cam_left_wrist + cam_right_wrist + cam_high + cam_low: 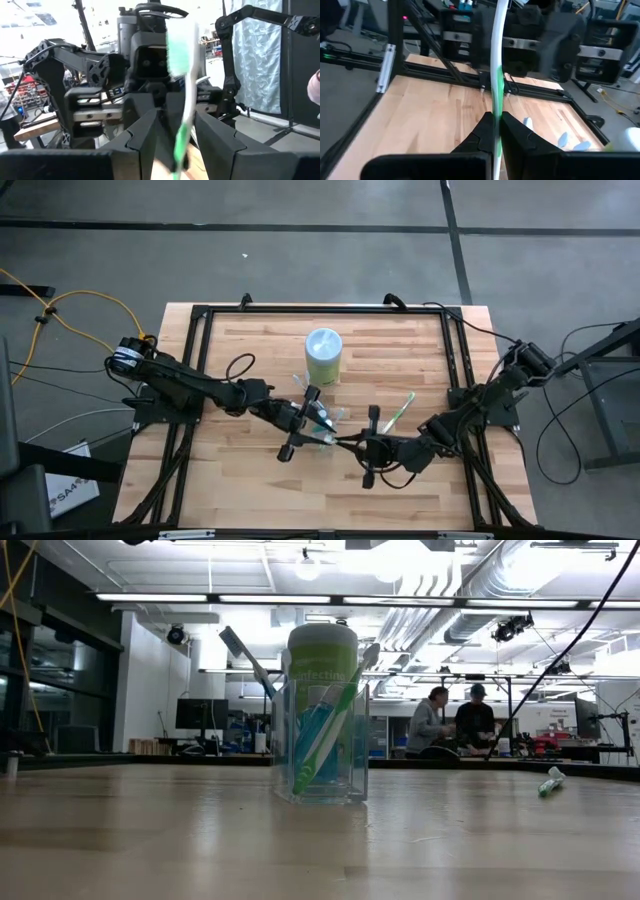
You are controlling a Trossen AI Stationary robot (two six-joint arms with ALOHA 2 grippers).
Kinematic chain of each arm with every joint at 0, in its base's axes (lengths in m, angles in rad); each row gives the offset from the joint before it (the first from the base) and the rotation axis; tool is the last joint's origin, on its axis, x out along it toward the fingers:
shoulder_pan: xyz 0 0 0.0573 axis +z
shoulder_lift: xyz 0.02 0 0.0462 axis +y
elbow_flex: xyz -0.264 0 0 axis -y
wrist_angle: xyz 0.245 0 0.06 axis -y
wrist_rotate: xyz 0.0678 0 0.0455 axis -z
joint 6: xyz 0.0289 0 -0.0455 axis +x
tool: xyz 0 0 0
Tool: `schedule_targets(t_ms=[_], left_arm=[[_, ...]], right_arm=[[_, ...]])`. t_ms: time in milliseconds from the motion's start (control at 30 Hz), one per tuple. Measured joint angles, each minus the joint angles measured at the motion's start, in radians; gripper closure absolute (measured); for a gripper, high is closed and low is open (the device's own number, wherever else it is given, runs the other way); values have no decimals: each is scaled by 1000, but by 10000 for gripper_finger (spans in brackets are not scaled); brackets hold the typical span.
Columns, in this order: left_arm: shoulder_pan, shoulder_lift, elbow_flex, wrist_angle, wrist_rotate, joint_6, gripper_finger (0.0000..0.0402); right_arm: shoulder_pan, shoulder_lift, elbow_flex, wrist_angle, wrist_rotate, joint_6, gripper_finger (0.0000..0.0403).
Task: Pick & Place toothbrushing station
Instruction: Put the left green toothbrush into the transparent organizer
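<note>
A small clear tumbler (320,745) stands near the middle of the wooden table (250,490), just at 6 o'clock of a pale green canister (323,355). In the low view it holds a blue-and-white toothbrush (248,658) leaning toward 11 o'clock and a green-and-white toothbrush (335,725) tilted toward 1 o'clock, bristles up.

The left hand (320,423) sits beside the tumbler, its fingers (142,135) apart with a slim green-and-white brush (185,100) between them (contact there is too blurred to judge).

The right hand (372,448), at 4 o'clock of the tumbler, has its fingers (482,132) pressed together on a white brush with a green stripe (496,75).

One more green-handled toothbrush (398,415) lies flat on the table at 3 o'clock.
</note>
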Motion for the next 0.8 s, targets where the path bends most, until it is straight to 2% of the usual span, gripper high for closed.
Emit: schedule_targets(t_ms=[667, 800], left_arm=[[-1, 0, 0, -5, 3, -9, 274], [-1, 0, 0, -5, 1, -9, 288]], right_arm=[[-13, 0, 0, 21, 14, -47, 399], [-16, 0, 0, 21, 14, -45, 399]])
